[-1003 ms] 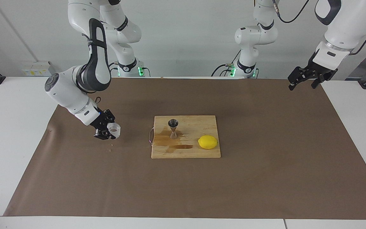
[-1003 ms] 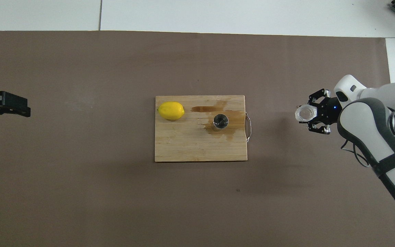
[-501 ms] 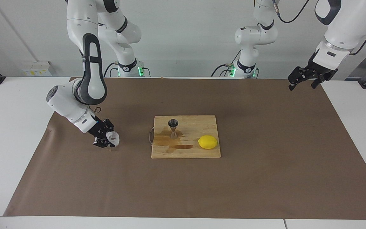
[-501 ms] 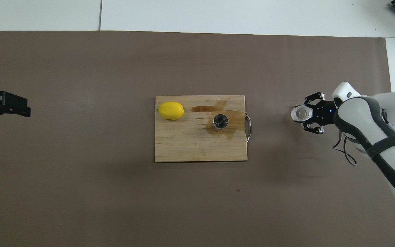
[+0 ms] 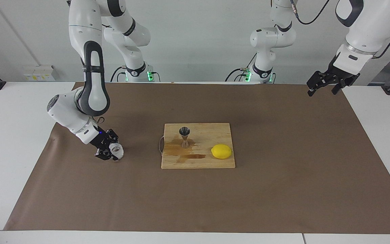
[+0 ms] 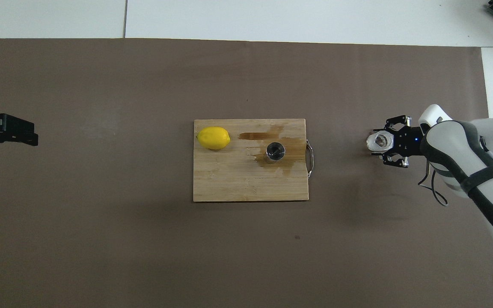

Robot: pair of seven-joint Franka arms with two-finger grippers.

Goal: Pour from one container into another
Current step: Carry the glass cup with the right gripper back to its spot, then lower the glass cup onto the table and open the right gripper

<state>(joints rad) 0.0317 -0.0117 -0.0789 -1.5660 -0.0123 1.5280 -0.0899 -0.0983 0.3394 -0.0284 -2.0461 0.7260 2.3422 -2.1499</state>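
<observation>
The small clear glass cup (image 5: 116, 149) is between the fingers of my right gripper (image 5: 112, 151), low at the brown mat toward the right arm's end of the table, tilted with its mouth turned away from the robots. In the overhead view the cup (image 6: 378, 141) sits at the tip of the right gripper (image 6: 384, 142). The steel jigger (image 5: 184, 136) stands upright on the wooden cutting board (image 5: 215, 163), apart from the cup; it also shows in the overhead view (image 6: 275, 151). My left gripper (image 5: 323, 86) waits open and empty in the air over the left arm's end of the mat.
A yellow lemon (image 5: 221, 151) lies on the board beside the jigger, toward the left arm's end. A brown wet stain (image 5: 181, 152) spreads on the board around the jigger. The board (image 6: 229, 184) has a metal handle (image 6: 310, 156) on the right arm's side.
My right gripper has gone down toward the mat with the cup and shifted slightly toward the right arm's end. The left arm, jigger and lemon have not moved.
</observation>
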